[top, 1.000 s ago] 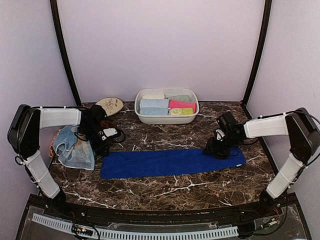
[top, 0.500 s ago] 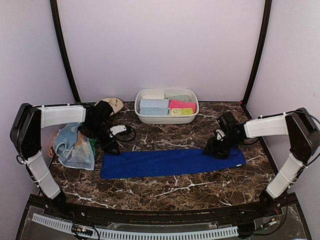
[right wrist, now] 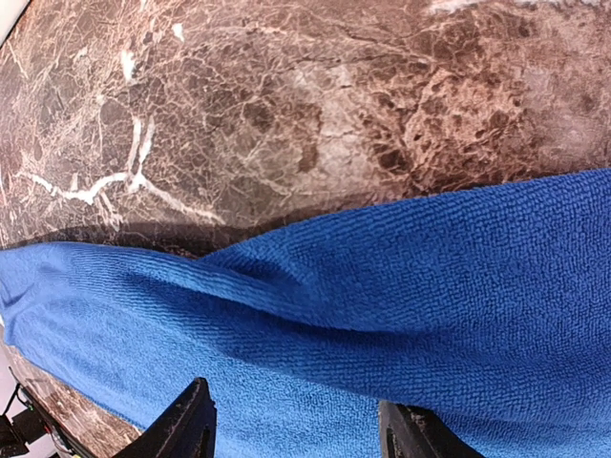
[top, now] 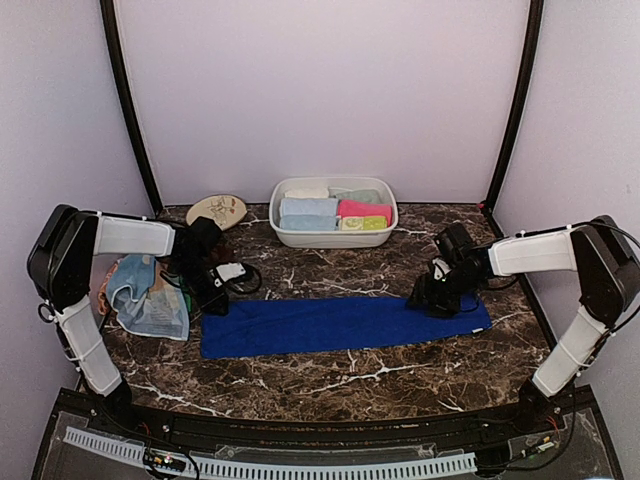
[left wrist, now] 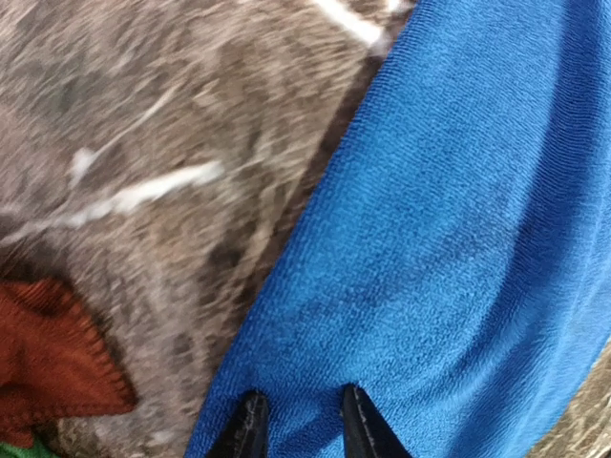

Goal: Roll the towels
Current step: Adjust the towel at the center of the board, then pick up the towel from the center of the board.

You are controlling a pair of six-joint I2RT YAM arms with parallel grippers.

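A royal blue towel (top: 340,325) lies flat in a long strip across the table. My left gripper (top: 213,302) is down at its left end. In the left wrist view the gripper (left wrist: 304,425) is slightly open, with both tips on the blue towel (left wrist: 449,239) near its edge. My right gripper (top: 432,298) is over the towel's right end. In the right wrist view it (right wrist: 301,429) is open wide just above a raised fold of the blue towel (right wrist: 382,286). A pile of unrolled towels (top: 150,295), light blue and dotted, lies at the left, and a rust-brown one (left wrist: 48,358) shows beside it.
A white oval tub (top: 333,238) at the back centre holds rolled towels in light blue, pink, green and cream. A cream leaf-pattern plate (top: 220,210) lies at the back left. A black cable (top: 248,275) loops out from my left gripper above the brown marble table (top: 340,385).
My left arm swung back from the plate and its gripper came down onto the blue towel's left end. The right arm and the towel have not moved.
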